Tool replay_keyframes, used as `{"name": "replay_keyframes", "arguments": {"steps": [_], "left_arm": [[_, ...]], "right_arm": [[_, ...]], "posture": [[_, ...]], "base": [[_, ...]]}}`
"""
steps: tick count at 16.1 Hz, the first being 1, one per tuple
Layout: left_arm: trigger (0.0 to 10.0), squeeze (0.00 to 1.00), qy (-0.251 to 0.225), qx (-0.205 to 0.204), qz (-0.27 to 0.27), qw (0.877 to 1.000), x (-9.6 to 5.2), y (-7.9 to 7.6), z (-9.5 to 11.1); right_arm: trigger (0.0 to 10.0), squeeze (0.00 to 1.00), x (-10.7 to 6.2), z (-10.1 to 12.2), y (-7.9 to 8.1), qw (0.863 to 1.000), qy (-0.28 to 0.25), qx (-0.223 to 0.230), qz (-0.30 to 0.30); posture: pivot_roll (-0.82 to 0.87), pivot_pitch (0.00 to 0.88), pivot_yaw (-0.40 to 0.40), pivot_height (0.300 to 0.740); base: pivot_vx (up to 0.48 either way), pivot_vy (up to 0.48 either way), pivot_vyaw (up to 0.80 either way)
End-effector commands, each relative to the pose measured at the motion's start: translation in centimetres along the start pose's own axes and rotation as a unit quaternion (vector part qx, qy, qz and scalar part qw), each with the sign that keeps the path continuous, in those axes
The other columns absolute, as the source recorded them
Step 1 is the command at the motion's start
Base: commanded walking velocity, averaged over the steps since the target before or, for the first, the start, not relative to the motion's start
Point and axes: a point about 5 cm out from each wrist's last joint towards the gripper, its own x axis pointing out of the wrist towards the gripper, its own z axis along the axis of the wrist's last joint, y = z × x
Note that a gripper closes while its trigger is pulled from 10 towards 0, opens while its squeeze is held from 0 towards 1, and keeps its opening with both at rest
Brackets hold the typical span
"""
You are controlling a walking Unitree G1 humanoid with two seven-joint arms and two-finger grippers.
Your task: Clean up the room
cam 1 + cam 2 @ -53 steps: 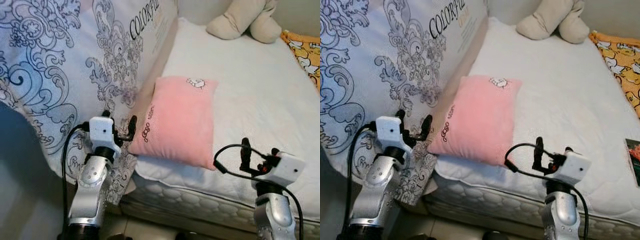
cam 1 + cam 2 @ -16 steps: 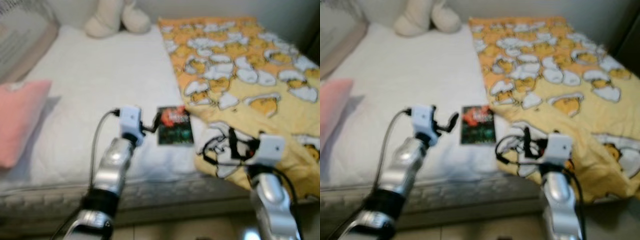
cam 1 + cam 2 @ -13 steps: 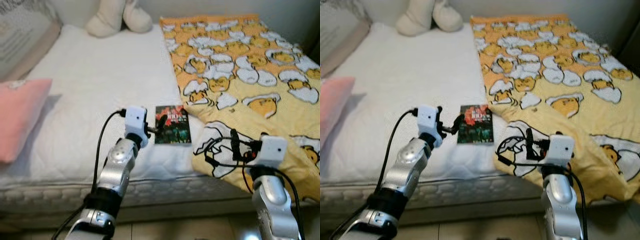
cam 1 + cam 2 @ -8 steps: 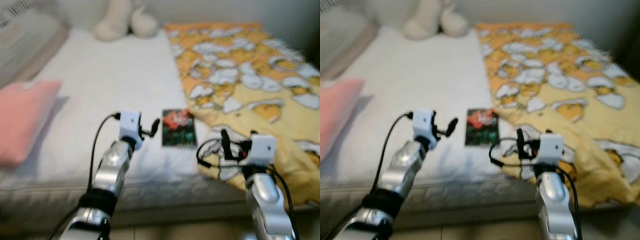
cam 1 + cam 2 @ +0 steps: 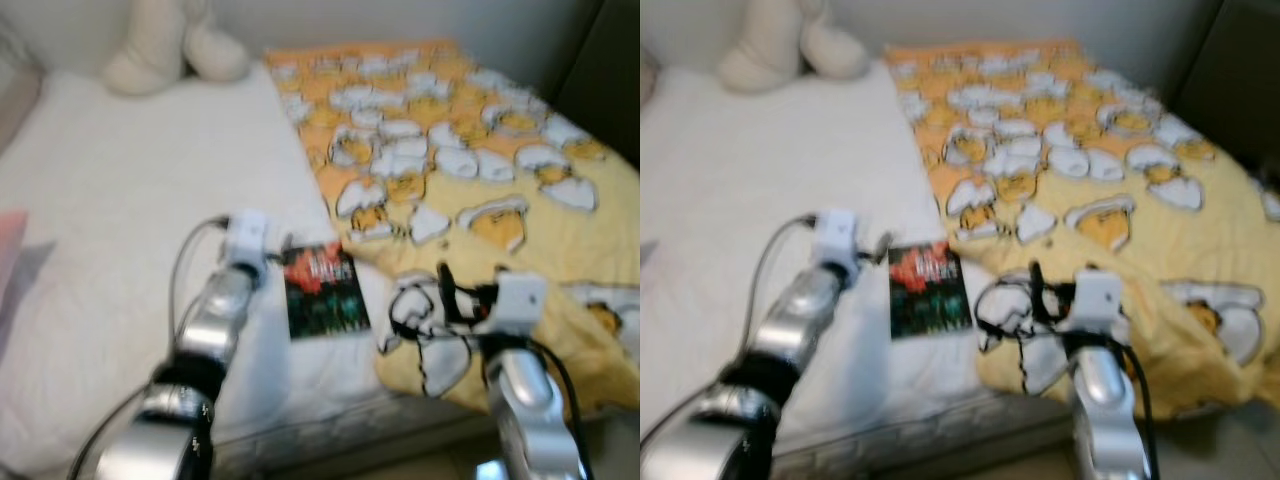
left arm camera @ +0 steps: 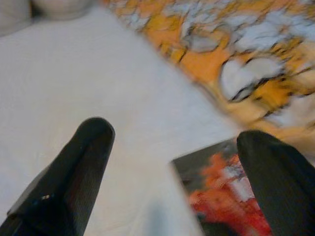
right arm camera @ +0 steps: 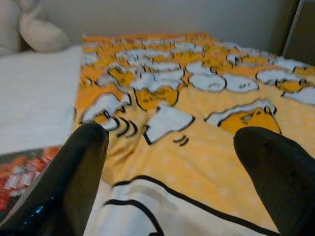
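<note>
- A dark book [image 5: 322, 290] with red and green cover art lies flat on the white mattress [image 5: 120, 220], near the bed's front edge.
- The book's far right corner sits just beside, possibly touching, the edge of a yellow blanket [image 5: 480, 170] printed with white-and-orange egg figures; the head views are too blurred to settle which.
- The left gripper [image 6: 172, 172] hovers over the mattress with its 2 black fingers [image 6: 74, 172] spread wide and nothing between them; the book's far left corner lies between the fingertips and toward the right-hand one.
- In the left eye view that gripper sits just beside the book's far left corner.
- The right gripper [image 7: 172, 167] is also spread wide and empty, held above the blanket, whose folded front edge with white patches and black outlines lies between its fingers [image 7: 266, 167].
- A sliver of the book shows just outside its left finger.
- A cream plush toy [image 5: 165, 50] rests at the far end of the mattress, well apart from both grippers.
- A pink edge [image 5: 8, 265] shows at the bed's left side.
</note>
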Motion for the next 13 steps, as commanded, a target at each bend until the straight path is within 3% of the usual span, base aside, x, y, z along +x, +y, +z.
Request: {"name": "replay_keyframes", "arguments": {"steps": [1,2,5,7,9,11,13], "left_arm": [[10.0,0.00,0.008,-0.014,-0.020,1.000,0.7,-1.3,0.7],[10.0,0.00,0.039,-0.056,-0.020,0.997,0.9,-1.2,0.1],[10.0,0.00,0.084,-0.114,0.002,0.990,1.1,-1.1,-1.0],[10.0,0.00,0.094,-0.118,0.021,0.988,1.0,-0.7,-1.4],[10.0,0.00,0.115,-0.120,0.042,0.985,0.5,0.1,-2.7],[10.0,0.00,0.139,-0.145,0.034,0.979,-0.2,0.0,-4.5],[10.0,0.00,0.148,-0.149,0.024,0.977,-0.6,-0.4,-5.3]], "right_arm": [[10.0,0.00,-0.2,0.2,-0.8,1.000,-0.001,-0.008,-0.012],[10.0,0.00,-0.6,0.2,-0.9,1.000,0.001,-0.011,-0.008],[10.0,0.00,-1.3,0.5,-1.6,1.000,0.003,-0.021,-0.009],[10.0,0.00,-1.8,0.5,-1.9,1.000,0.004,-0.023,-0.014],[10.0,0.00,-3.3,0.1,-1.9,0.999,0.020,-0.020,-0.020],[10.0,0.00,-5.0,-0.5,-1.6,0.999,0.046,-0.019,-0.008],[10.0,0.00,-5.8,-0.7,-1.5,0.998,0.058,-0.022,0.000]], "posture": [[-0.18,0.000,0.022,0.740],[-0.19,0.000,0.016,0.740],[-0.23,0.010,0.015,0.740],[-0.24,0.028,0.011,0.740],[-0.25,0.068,-0.004,0.740],[-0.24,0.128,-0.018,0.740],[-0.24,0.128,-0.021,0.740]], "base": [[0.000,0.000,0.00],[0.000,0.000,0.00],[0.000,0.000,0.00],[0.000,0.000,0.00],[0.000,0.000,0.00],[0.000,0.000,0.00],[0.000,0.000,0.00]]}}
